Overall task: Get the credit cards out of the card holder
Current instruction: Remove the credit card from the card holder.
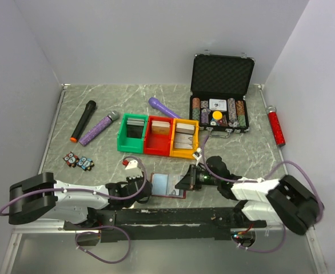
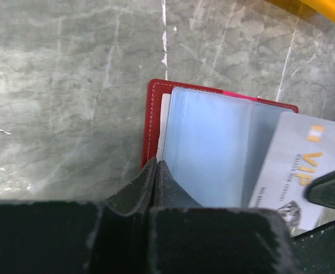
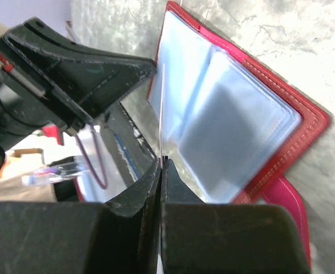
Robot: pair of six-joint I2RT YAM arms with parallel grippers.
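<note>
Clenched tight, the right gripper pinches the near edge of a silver card, which is clear of the pale blue sleeves. The left gripper is likewise closed, nipping the near edge of the card holder. The holder lies open on the table between the two arms, just in front of the coloured bins.

The hold on the card looks thin. From the right wrist it shows edge-on, with only a sliver between the fingertips, so a pull could let the smooth plastic slip free.

The holder's cover is dark red and grained like leather, with pale stitching along its rim. Its sleeves are thin, glossy, see-through plastic, floppy and fanned like pages. The card is stiff, flat and rectangular, with gold lettering. The table is smooth, grey-green and marbled.
</note>
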